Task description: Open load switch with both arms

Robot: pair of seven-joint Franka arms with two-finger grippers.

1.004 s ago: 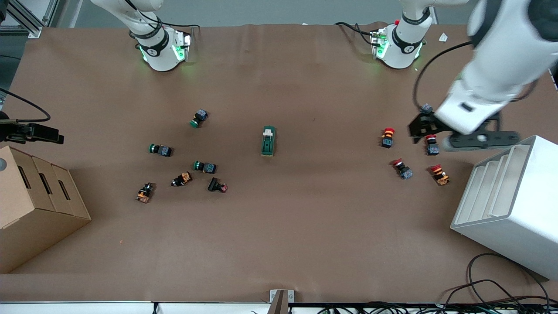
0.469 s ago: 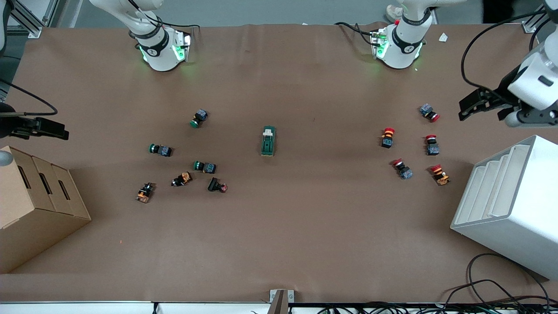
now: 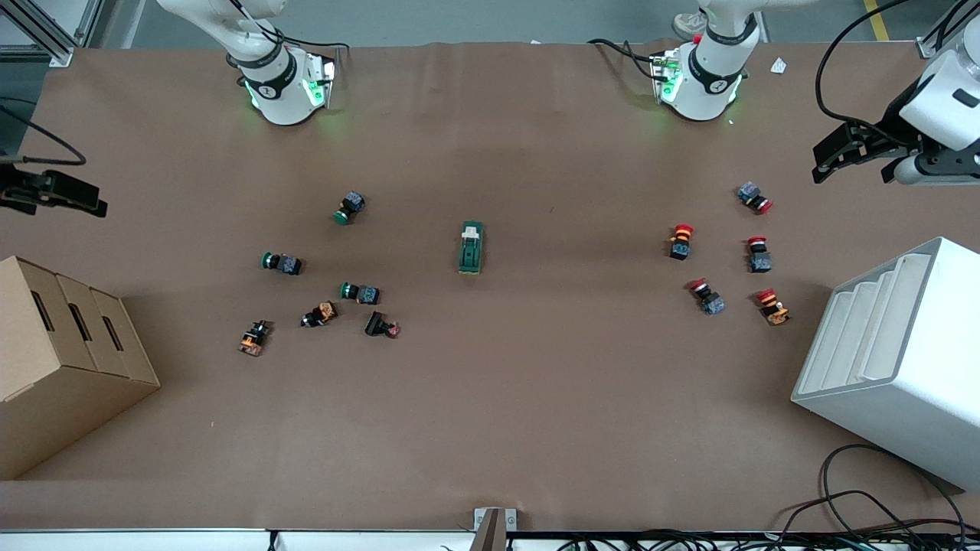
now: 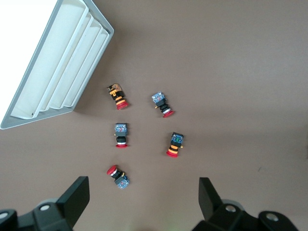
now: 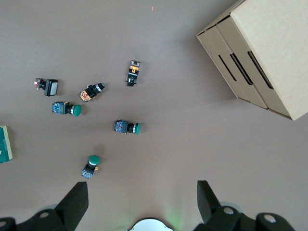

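Observation:
The load switch (image 3: 471, 247), a dark-green block with a white lever piece at its end farther from the front camera, lies alone at mid-table. Only its edge (image 5: 5, 143) shows in the right wrist view. My left gripper (image 3: 855, 172) hangs open and empty in the air at the left arm's end of the table, over the brown mat beside the red push buttons; the left wrist view shows its jaws spread wide (image 4: 143, 192). My right gripper (image 3: 84, 203) hovers open and empty at the right arm's end, above the mat beside the cardboard box; its jaws also stand wide apart (image 5: 142, 192).
Several red push buttons (image 3: 681, 239) lie scattered toward the left arm's end, next to a white slotted rack (image 3: 896, 360). Green and orange push buttons (image 3: 360, 292) are spread toward the right arm's end, near a cardboard box (image 3: 61, 360). Cables run along the table's near edge.
The left arm swung up and away from over the red buttons out to the table's end. The right gripper drifted a little toward the robots' side. The load switch stayed put.

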